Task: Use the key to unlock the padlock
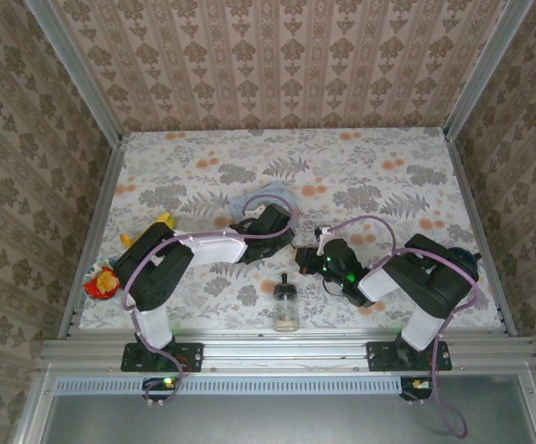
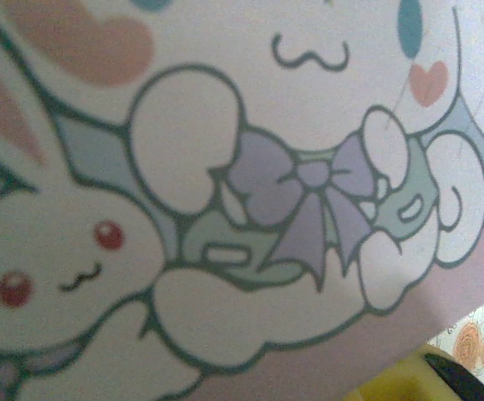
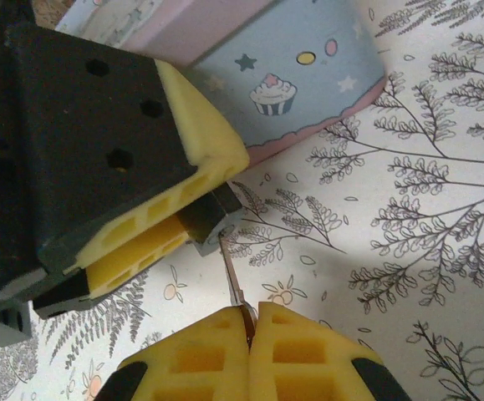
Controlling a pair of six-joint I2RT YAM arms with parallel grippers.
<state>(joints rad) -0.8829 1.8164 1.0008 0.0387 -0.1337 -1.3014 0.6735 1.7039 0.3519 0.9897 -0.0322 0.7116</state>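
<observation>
The tiny padlock (image 3: 211, 219), dark with a grey keyhole face, is pinched between the yellow pads (image 3: 208, 142) of my left gripper (image 3: 193, 209), just above the table. My right gripper (image 3: 250, 313) is shut on the key (image 3: 235, 280). Its thin blade runs up from between the yellow fingertips, and its tip touches the padlock's keyhole face. From above, the left gripper (image 1: 281, 240) and the right gripper (image 1: 309, 248) meet nose to nose at the table's middle front. The padlock's shackle is hidden inside the left pads.
The pale blue cartoon tin (image 3: 308, 75) lies right behind the left gripper, its printed lid (image 2: 225, 209) close under the left wrist camera. A small glass bottle with a black cap (image 1: 286, 305) stands near the front edge. A red and yellow toy (image 1: 101, 279) lies at the far left.
</observation>
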